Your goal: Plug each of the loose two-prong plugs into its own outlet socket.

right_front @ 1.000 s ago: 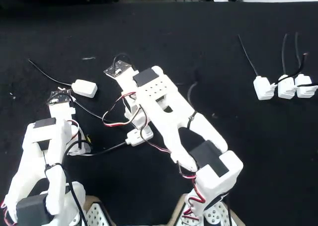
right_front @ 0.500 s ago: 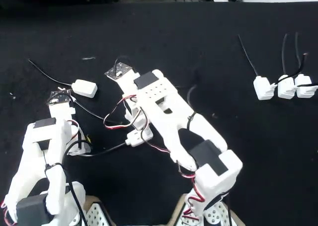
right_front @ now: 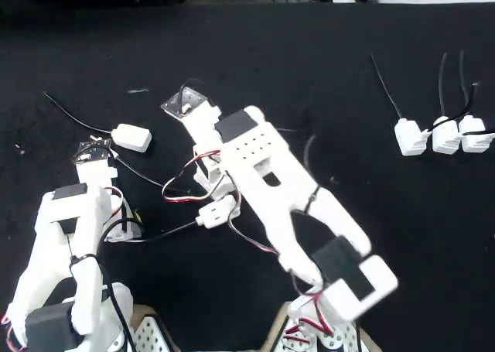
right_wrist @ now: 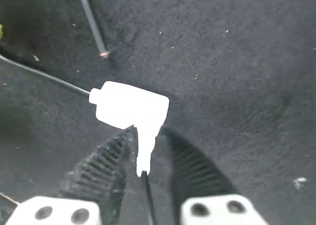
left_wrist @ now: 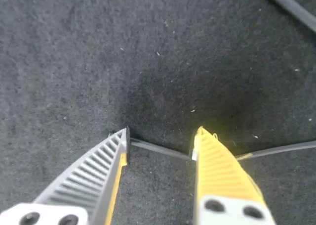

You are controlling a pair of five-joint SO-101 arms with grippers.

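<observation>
A white outlet socket with a plug in it lies on the black mat, with a thin cable leaving one end. The plug's narrow white stem sits between the fingers of my right gripper, which is opening. From above, this plug lies under the right arm, beside its gripper. My left gripper stands open, with both fingertips down on the mat astride a thin cable. In the high view it is at the left, on the cable running from the socket. Another white outlet socket lies farther back on the left.
Three white outlet pieces with black cables stand in a row at the far right. A black cable end lies near the plug. Thin cables trail over the left part of the mat.
The right arm's elbow and base end swung right and toward the front, its wrist staying over the plug. The plug stayed in place. The left arm kept still.
</observation>
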